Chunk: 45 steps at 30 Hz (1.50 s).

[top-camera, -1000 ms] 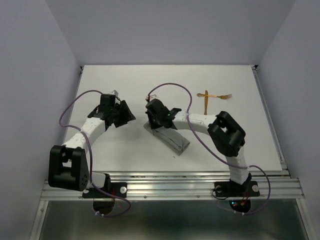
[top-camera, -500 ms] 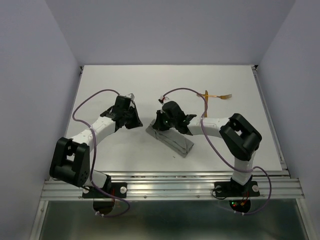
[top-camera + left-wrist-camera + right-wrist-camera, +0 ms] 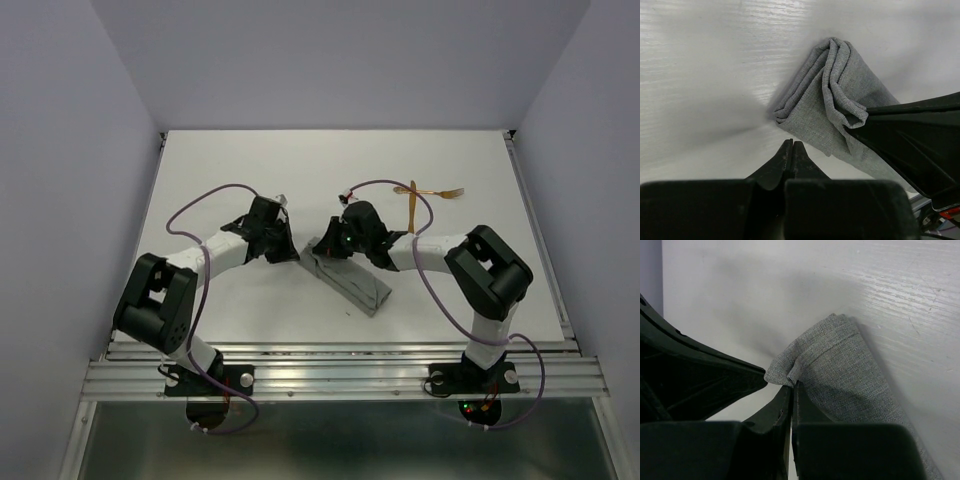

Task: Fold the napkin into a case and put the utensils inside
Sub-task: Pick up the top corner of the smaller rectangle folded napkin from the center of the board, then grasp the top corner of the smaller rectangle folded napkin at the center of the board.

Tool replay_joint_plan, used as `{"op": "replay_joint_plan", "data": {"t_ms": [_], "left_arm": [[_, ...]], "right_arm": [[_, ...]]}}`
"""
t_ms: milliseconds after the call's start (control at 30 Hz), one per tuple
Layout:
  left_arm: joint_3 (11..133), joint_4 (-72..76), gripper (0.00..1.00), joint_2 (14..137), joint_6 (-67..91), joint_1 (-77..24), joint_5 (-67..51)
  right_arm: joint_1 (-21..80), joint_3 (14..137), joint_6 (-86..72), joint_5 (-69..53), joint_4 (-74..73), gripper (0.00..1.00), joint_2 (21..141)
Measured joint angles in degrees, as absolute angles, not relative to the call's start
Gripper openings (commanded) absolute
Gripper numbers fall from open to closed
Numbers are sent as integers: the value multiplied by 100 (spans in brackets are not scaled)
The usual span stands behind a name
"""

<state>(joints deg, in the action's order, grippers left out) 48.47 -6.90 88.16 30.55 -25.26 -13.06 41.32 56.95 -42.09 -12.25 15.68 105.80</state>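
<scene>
1. Both arms have swung to the right since a second ago, and the left gripper [image 3: 791, 146] has snapped together, empty, just beside the napkin [image 3: 840, 90].
2. At the folded napkin's 10 o'clock end, the right gripper [image 3: 791, 386] is pinched on a raised fold.
3. Toward 1 o'clock, well apart from the cloth, the utensils [image 3: 414, 194] lie crossed on the table [image 3: 230, 160].
</scene>
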Motion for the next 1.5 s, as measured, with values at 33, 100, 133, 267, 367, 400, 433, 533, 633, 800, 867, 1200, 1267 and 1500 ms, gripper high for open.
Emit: {"op": "replay_joint_plan", "data": {"t_ms": [33, 100, 133, 267, 367, 400, 433, 533, 633, 800, 867, 1200, 1267, 1500], "left_arm": [[4847, -670, 0, 8812, 3072, -2556, -1295], [4847, -607, 0, 8805, 3089, -2635, -1264], [4847, -580, 0, 8801, 3094, -2687, -1234], [4884, -558, 3, 8794, 3092, -2877, -1149], [5046, -655, 6, 8825, 3100, -3015, -974], [5124, -676, 8, 8858, 3111, -3074, -891], [5175, -690, 9, 8884, 3120, -3107, -816], [5249, -709, 13, 8962, 3157, -3203, -663], [5251, -735, 27, 9013, 3197, -3269, -565], [5269, -777, 46, 9109, 3256, -3398, -353], [5269, -821, 52, 9115, 3308, -3444, -263], [5328, -819, 42, 9218, 3347, -3581, -154], [5347, -814, 41, 9275, 3347, -3612, -86], [5395, -810, 35, 9533, 3345, -3682, 108]], "right_arm": [[4121, 5688, -4263, -1262, 1592, 1, 10562], [4084, 5684, -4366, -1330, 1627, 1, 10545], [4082, 5684, -4410, -1363, 1647, 1, 10545], [4040, 5684, -4600, -1494, 1712, 1, 10545], [4018, 5684, -4694, -1553, 1719, 1, 10545], [4014, 5684, -4727, -1566, 1719, 1, 10545], [3999, 5682, -4768, -1581, 1719, 1, 10543], [3970, 5671, -4829, -1634, 1719, 1, 10527], [3964, 5640, -4875, -1664, 1719, 1, 10488], [3964, 5640, -4934, -1693, 1717, 1, 10468], [3942, 5640, -4943, -1695, 1721, 1, 10468], [3905, 5640, -4967, -1695, 1721, 1, 10460], [3900, 5640, -4976, -1684, 1721, 1, 10460], [3892, 5640, -4976, -1671, 1721, 1, 10460]]}}
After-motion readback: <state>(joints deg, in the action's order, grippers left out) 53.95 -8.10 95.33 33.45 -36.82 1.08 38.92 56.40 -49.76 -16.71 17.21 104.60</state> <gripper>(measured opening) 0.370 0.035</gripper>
